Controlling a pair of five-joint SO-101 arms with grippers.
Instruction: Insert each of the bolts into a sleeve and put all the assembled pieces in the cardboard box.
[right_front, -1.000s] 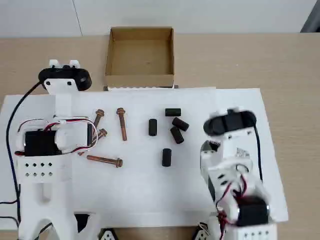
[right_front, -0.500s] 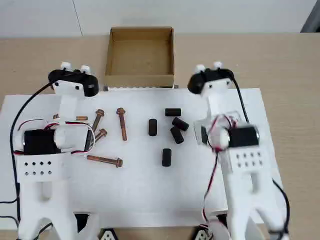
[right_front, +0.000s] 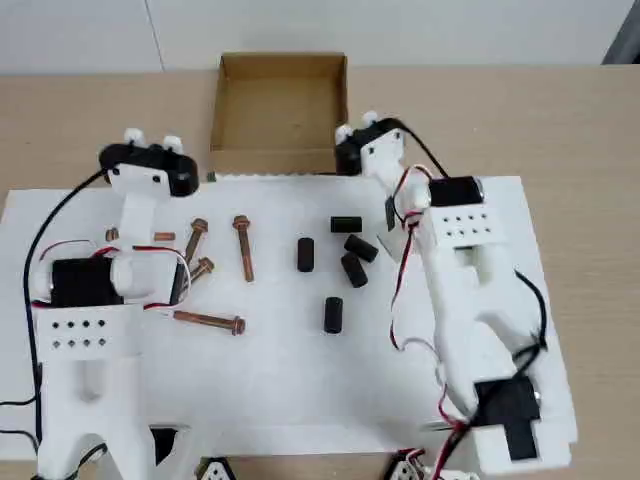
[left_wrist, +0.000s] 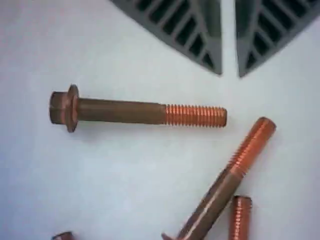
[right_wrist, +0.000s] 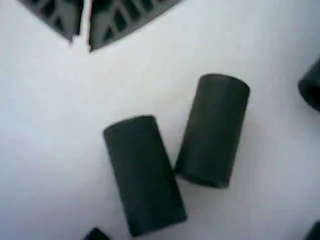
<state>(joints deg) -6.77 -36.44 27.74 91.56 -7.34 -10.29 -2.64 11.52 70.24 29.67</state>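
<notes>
My left end effector (left_wrist: 230, 70) is over the sheet with its jaws closed to a thin slit and nothing between them. One bolt (left_wrist: 135, 111) lies flat just beside its tips, and two more slant nearby. My right end effector (right_wrist: 80, 42) is likewise drawn almost together and empty, near two sleeves (right_wrist: 145, 175) that lie side by side and seem to touch at one end. From above, the bolts (right_front: 243, 247) lie loose on the left part of the white sheet (right_front: 280, 400), one partly under my left arm (right_front: 85, 330). Five sleeves lie in the middle of the sheet, apart from the bolts, none joined. The box (right_front: 280, 160) stands on the bench (right_front: 560, 110) at the sheet's far edge. My right arm (right_front: 450, 260) stretches toward its near right corner.
</notes>
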